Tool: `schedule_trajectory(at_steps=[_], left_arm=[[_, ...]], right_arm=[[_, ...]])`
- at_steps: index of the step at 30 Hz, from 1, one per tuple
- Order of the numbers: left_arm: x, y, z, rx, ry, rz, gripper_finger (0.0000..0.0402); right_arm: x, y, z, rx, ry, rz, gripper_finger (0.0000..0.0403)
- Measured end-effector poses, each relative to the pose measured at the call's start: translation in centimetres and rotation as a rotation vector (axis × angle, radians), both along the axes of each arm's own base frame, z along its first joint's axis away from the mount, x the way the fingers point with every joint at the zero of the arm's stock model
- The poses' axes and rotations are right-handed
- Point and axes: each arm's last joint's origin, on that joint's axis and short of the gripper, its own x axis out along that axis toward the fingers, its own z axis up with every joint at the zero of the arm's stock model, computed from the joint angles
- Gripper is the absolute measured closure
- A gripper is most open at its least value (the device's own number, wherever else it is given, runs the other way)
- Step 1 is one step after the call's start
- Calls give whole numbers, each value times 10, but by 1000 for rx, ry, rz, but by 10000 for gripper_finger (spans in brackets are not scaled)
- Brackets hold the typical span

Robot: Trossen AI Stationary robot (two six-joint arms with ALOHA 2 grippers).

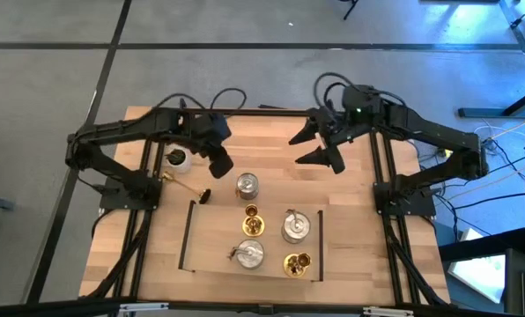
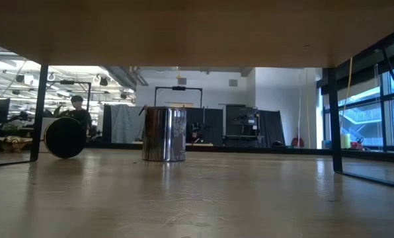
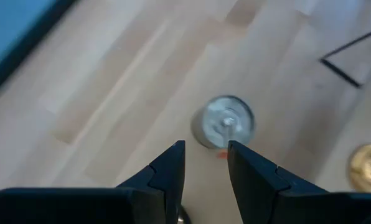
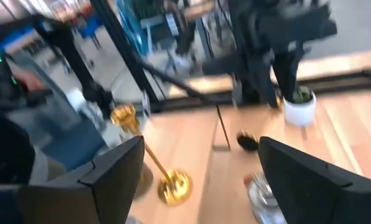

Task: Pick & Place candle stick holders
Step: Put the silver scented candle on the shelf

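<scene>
**Worktop, seen from overhead:** A raised wooden shelf on black metal legs stands on the pale wooden worktop (image 1: pixel 359 264). Bare wood lies on both sides of it, out to the frame rails.

Four candle holders stand on the shelf, each apart from the others:
- a squat silver holder (image 1: pixel 247 254) at the near left
- a shiny gold holder (image 1: pixel 297 262) at the near right
- a second silver holder (image 1: pixel 295 226) behind the gold one
- a slim gold holder (image 1: pixel 251 218) near the shelf's far edge

Just beyond the far edge, an upright silver holder (image 1: pixel 247 185) stands alone, round and bright-sided. In the table-level view it shows clear wood all around it.

To the left of the shelf's far corner, the third gold holder (image 1: pixel 185 185) lies on its side. Its stem points towards a small white plant pot (image 1: pixel 178 159) farther back.

The left hand (image 1: pixel 220 164) hangs above the worktop just beyond the shelf. It is angled down beside the lone silver holder, and its arm is folded in from the left rail. The wrist camera shows its two dark fingers (image 3: pixel 173 177) parted by a narrow gap with nothing between them. The silver holder's round top shows on the wood beyond the tips, so the hand is released and not touching it.

The right hand (image 1: pixel 310 148) is held well beyond the shelf's far right side, raised off the wood. Its fingers are spread wide and empty, and its arm reaches in from the right rail.
</scene>
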Motion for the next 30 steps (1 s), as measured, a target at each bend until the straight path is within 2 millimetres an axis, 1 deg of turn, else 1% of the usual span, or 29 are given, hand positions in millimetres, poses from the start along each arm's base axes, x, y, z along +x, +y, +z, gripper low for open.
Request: schedule_trajectory(at_steps=[4,7,10,13,16,20,25,27,30], left_arm=[[1,15,-2,-104,-30,-33,286],[5,27,-2,-128,-72,-55,286],[8,37,-1,-69,-112,-122,286],[16,42,-1,36,-130,-227,286],[27,45,-7,94,-129,-313,286],[40,43,-24,132,-48,-486,285],[56,35,-51,108,85,-637,285],[65,31,-60,92,107,-653,285],[76,26,-75,38,146,-632,285]], right_arm=[[3,-2,-7,-65,112,34,84],[4,-2,-16,-95,183,63,84],[8,-3,-26,-117,240,90,84],[14,-4,-36,-129,281,108,84],[21,-4,-48,-127,320,119,84],[27,0,-62,-117,325,130,84],[32,7,-73,-92,326,138,84],[32,8,-77,-79,337,135,84],[32,10,-77,-66,345,134,84]])
